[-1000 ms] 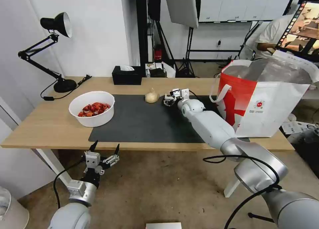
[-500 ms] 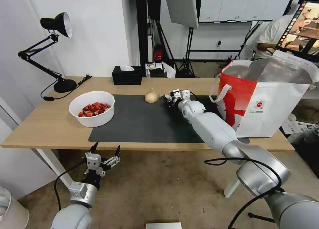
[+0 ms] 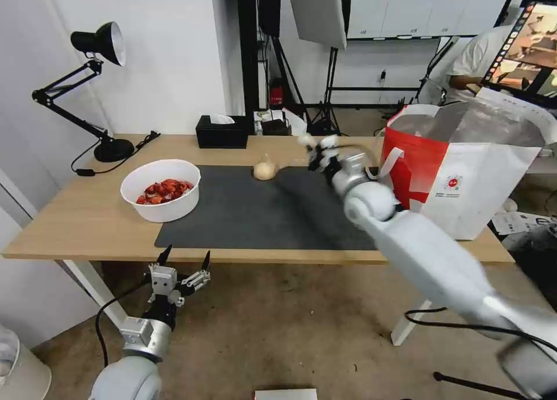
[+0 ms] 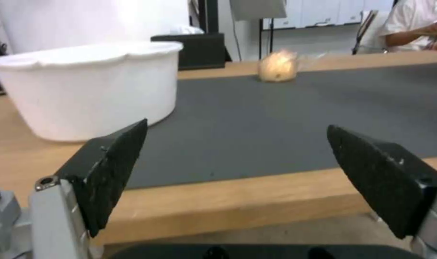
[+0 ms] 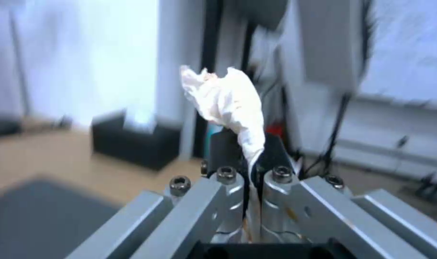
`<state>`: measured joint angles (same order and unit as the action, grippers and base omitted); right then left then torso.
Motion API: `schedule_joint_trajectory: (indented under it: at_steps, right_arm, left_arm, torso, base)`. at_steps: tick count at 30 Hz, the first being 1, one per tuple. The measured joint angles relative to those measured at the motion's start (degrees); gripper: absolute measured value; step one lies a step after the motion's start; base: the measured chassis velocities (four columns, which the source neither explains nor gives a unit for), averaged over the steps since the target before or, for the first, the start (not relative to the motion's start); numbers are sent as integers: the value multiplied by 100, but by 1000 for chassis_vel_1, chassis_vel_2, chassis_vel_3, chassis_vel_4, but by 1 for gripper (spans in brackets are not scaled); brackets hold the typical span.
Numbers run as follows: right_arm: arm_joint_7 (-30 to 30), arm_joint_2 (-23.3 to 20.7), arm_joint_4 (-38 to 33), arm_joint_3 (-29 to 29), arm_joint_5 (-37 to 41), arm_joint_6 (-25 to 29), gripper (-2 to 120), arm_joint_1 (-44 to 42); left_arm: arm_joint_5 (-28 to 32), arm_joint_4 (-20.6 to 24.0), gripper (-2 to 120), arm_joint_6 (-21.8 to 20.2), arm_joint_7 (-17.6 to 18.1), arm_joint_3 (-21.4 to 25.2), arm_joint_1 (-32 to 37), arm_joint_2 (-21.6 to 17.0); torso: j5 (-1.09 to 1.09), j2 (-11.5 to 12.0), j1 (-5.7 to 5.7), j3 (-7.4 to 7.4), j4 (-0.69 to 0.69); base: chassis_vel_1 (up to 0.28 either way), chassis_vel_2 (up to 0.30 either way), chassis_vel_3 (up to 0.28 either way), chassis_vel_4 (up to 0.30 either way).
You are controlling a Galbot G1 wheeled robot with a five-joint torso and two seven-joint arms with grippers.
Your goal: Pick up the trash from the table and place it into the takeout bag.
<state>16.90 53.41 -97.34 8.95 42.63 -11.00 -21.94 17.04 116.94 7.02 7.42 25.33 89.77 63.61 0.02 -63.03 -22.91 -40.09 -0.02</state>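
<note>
The tissue (image 5: 226,99) is white, the bowl (image 3: 161,189) is white with red shells, the mat (image 3: 255,214) is dark grey, the counter (image 3: 81,214) light wood, the takeout bag (image 3: 464,173) red and white.

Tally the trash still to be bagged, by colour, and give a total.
White: 2, the round white plastic bowl of red shells on the table; the crumpled white tissue pinched in the right gripper.
Beige: 1, the small clear bag with a beige lump.
Total: 3.

Head cam looks down over table (image 3: 87,220); L wrist cam low at its front edge.
</note>
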Motion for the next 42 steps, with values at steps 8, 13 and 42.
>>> schedule_joint_trajectory:
  at_steps: [8, 13, 42]
  right_arm:
    - [1993, -702, -843, -472, 543, -913, 0, 256]
    - [2965, -915, -609, -554, 1242, -1428, 0, 618]
    - [3156, -982, -432, -538, 1752, -1649, 86, 472]
  left_arm:
    - [-1, 181, 100, 1, -1, -90, 7, 22]
    - [-6, 239, 100, 1, -3, -128, 11, 36]
    - [145, 312, 100, 14, 52, -101, 28, 58]
  torso:
    - [-1, 0, 0, 0, 1]
    - [0, 0, 0, -1, 1]
    - [-1, 0, -2, -2, 1]
  base:
    - [0, 0, 0, 0]
    - [0, 0, 0, 0]
    - [0, 0, 0, 0]
